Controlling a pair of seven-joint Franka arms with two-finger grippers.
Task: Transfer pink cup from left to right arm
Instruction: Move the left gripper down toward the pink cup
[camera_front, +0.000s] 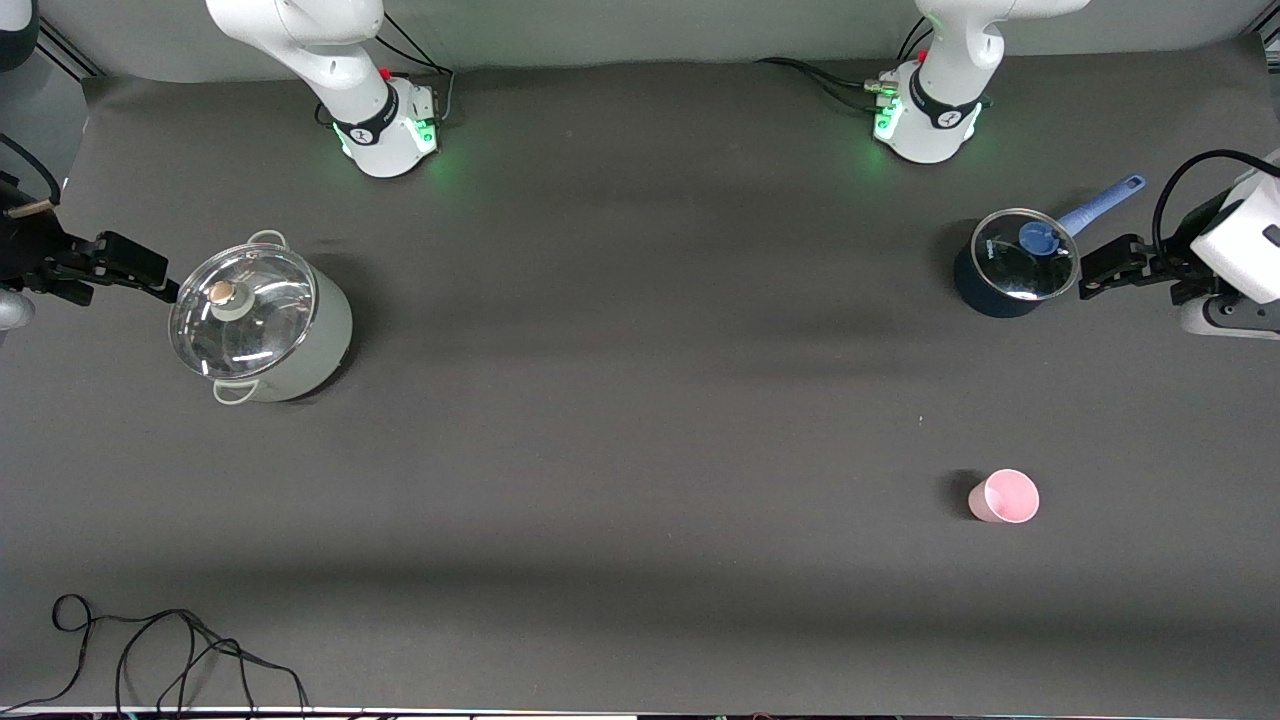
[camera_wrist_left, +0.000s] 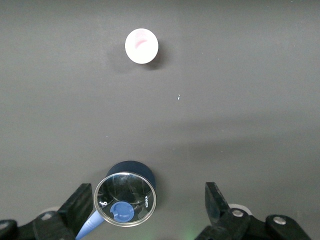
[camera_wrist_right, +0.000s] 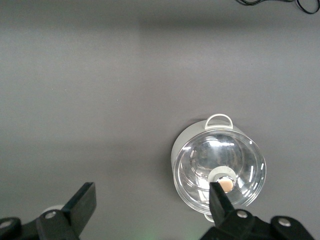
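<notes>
Dark matte tabletop (camera_front: 640, 400): empty tapered pale-pink plastic cup (camera_front: 1004, 496) stood upright; glass-lidded blue saucepan (camera_front: 1012, 265) beside spread left gripper (camera_front: 1100, 268); lidded pale pot (camera_front: 262, 318) beside spread right gripper (camera_front: 150, 280).

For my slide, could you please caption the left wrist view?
Open left gripper above the blue saucepan, pink cup upright on the table.

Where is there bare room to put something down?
The widest bare stretch lies between the white pot and the blue saucepan. More lies between the saucepan and the pink cup. A black cable clutters the near corner at the right arm's end.
</notes>
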